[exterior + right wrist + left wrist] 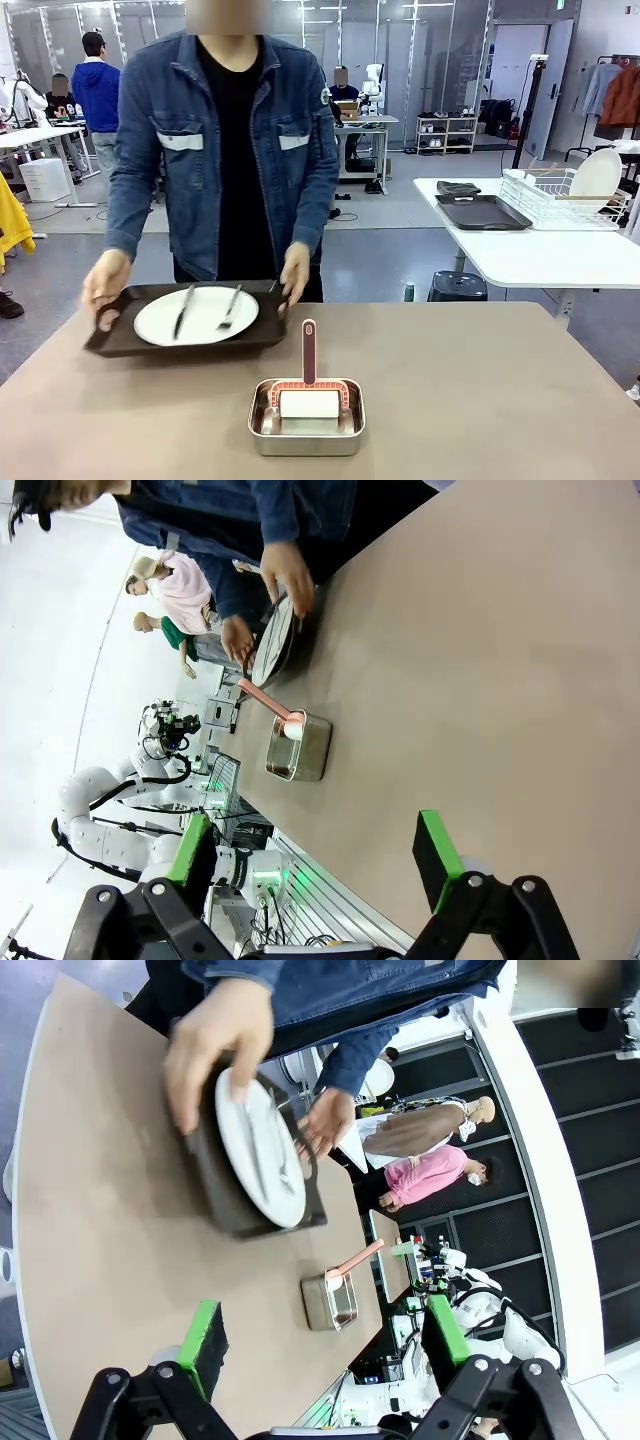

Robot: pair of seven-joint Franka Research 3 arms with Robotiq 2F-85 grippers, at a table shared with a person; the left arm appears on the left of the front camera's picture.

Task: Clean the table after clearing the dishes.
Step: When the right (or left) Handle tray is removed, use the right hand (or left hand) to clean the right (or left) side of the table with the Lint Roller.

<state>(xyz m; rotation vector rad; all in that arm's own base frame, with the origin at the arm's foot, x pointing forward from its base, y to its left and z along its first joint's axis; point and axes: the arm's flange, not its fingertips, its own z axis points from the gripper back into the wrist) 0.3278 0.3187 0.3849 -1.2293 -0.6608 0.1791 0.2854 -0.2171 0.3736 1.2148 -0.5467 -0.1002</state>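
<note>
A person at the far side holds a dark tray by both handles just above the brown table. On it sits a white plate with a fork and a knife. The tray and plate also appear in the left wrist view, and the plate in the right wrist view. My left gripper is open above the table, well away from the tray. Far from the plate, my right gripper hovers open with nothing between its fingers.
A small steel pan stands at the table's near middle, holding a white sponge tool with a red handle. At the right, a white table carries another dark tray and a dish rack.
</note>
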